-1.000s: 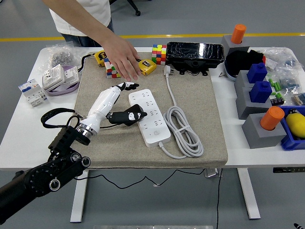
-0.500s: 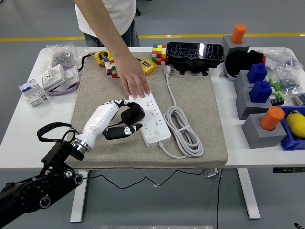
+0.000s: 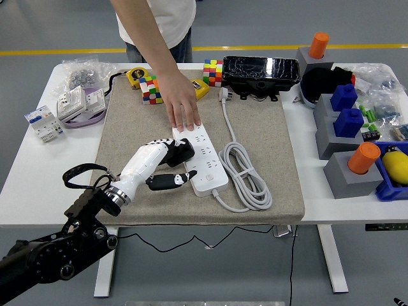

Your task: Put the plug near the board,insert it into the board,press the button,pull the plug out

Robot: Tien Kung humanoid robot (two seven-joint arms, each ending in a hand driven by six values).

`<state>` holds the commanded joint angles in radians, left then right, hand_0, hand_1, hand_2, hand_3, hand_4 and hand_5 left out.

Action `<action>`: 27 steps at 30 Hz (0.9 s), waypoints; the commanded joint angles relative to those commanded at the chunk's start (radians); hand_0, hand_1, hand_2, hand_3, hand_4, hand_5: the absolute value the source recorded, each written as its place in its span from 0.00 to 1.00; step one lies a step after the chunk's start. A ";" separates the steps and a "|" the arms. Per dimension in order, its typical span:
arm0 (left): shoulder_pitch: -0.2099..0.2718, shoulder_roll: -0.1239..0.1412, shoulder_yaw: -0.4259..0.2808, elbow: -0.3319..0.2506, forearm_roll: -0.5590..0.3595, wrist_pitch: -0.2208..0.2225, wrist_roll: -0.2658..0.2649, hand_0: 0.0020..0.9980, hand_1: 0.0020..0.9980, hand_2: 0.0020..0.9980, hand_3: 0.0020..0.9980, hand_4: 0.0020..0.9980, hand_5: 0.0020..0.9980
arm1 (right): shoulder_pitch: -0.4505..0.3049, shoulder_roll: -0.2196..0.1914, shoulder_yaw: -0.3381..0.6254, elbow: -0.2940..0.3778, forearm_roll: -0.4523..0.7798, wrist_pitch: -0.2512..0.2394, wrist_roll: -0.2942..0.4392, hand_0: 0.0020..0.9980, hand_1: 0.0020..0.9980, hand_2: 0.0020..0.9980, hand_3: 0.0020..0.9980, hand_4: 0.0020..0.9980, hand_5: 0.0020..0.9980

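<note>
Leftmost, white-shelled left hand (image 3: 167,160) curled around a black plug (image 3: 182,150), touching the left long edge of the white rectangular power strip (image 3: 203,157) mid-mat, long axis toward the table's far edge. Person's hand (image 3: 182,108) pressing its far end.

A single head view looks from high on the robot's side, facing forward and steeply down over the tabletop (image 3: 38,191). The near edge runs across the lower part of the picture, with floor beneath it. The far edge, a yellow floor line (image 3: 268,47) and a person's torso (image 3: 162,19) fill the top.
</note>
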<state>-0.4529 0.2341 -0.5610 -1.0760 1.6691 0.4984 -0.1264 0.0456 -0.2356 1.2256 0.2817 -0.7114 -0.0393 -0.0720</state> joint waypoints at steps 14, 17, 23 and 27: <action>-0.030 -0.014 0.034 -0.011 0.004 -0.016 0.021 0.82 0.82 0.80 0.76 0.82 0.56 | 0.000 0.001 0.006 0.002 -0.002 0.000 0.001 0.52 0.64 0.62 0.55 0.89 0.41; -0.031 -0.016 0.037 -0.009 0.004 -0.020 0.026 0.82 0.82 0.79 0.76 0.82 0.57 | 0.000 0.002 0.006 0.003 -0.003 -0.001 0.001 0.53 0.64 0.62 0.55 0.89 0.41; -0.034 -0.018 0.036 -0.011 0.006 -0.020 0.030 0.83 0.82 0.79 0.76 0.82 0.57 | 0.001 0.001 0.010 0.006 -0.005 -0.001 0.002 0.52 0.63 0.62 0.55 0.89 0.41; -0.037 -0.016 0.026 -0.016 0.006 -0.024 0.033 0.83 0.82 0.79 0.76 0.82 0.57 | 0.002 0.001 0.015 0.008 -0.008 -0.003 0.004 0.52 0.63 0.62 0.55 0.89 0.41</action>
<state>-0.4895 0.2178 -0.5350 -1.0916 1.6751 0.4745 -0.0935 0.0473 -0.2348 1.2402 0.2901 -0.7195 -0.0425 -0.0678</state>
